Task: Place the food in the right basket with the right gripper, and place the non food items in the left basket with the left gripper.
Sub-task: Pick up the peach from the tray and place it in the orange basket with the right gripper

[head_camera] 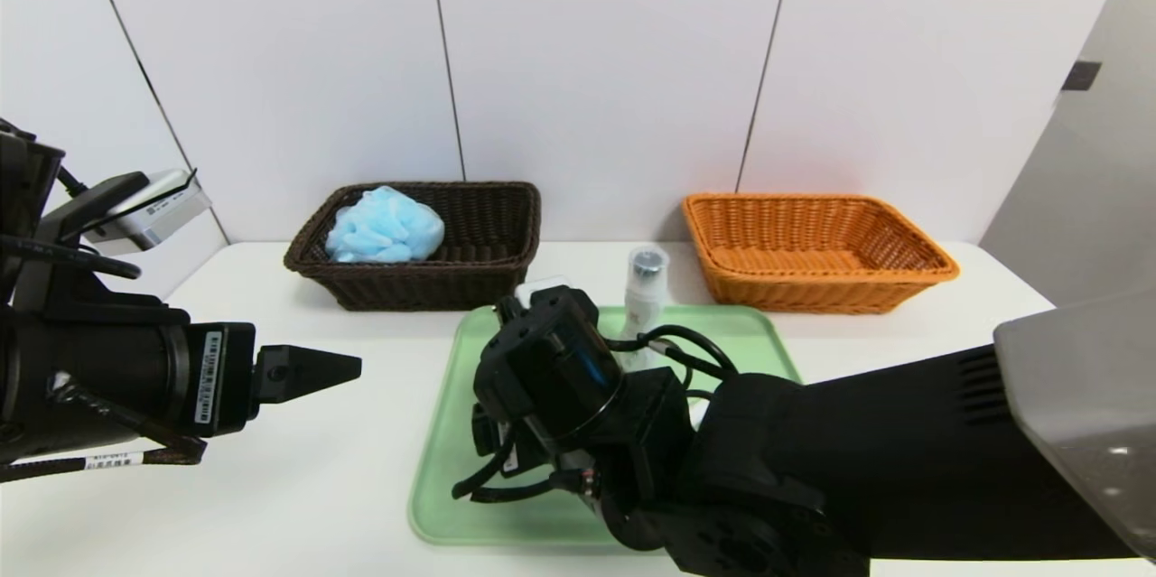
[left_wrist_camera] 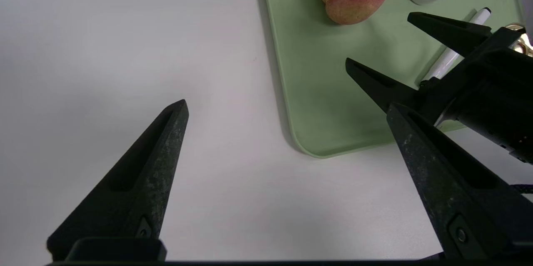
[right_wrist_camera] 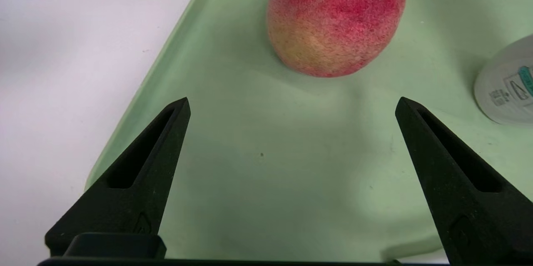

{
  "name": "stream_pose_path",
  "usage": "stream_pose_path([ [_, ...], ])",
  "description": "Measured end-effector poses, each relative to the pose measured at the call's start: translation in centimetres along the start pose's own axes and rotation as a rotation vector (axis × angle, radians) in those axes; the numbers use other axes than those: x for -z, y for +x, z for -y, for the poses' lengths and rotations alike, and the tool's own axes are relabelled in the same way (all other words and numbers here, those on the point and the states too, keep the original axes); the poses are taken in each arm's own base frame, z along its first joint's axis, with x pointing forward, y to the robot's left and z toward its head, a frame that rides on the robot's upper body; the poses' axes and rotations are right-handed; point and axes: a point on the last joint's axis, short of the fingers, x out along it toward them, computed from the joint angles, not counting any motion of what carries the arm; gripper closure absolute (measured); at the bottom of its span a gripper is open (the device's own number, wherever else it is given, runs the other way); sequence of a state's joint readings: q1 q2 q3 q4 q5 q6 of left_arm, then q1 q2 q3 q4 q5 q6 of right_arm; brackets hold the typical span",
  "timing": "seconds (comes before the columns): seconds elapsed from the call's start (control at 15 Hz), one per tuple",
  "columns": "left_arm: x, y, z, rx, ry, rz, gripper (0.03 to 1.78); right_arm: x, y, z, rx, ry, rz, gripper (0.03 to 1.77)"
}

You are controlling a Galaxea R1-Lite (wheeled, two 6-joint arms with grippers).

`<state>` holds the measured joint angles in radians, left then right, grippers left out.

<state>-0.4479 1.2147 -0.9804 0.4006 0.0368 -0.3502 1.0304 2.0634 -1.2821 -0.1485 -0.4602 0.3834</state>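
Over the green tray (head_camera: 433,478), your right hand (right_wrist_camera: 293,99) hangs wide open and empty near the peach (right_wrist_camera: 335,20), which lies on the tray beside the white bottle (head_camera: 643,297), while your left hand (left_wrist_camera: 287,108) is open above the table (head_camera: 298,487) and the bath puff (head_camera: 386,227) sits in the dark basket (head_camera: 420,283)

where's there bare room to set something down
Bare: the white table left of the green tray, and the dark basket beside the blue puff. Crowded: over the tray, where the right gripper hovers near the peach.
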Motion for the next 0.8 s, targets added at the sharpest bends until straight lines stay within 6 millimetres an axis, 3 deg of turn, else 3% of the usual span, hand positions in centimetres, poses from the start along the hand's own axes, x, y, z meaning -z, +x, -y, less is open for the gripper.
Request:
stream_pose_path([
  [0.33,0.0,0.2,0.0,-0.002,0.002,-0.008,0.12,0.4,1.4,0.0,0.029,0.02,-0.002,0.1],
  [0.8,0.1,0.4,0.0,-0.004,0.002,-0.015,0.12,-0.7,3.1,0.9,0.059,0.051,0.02,0.1],
])
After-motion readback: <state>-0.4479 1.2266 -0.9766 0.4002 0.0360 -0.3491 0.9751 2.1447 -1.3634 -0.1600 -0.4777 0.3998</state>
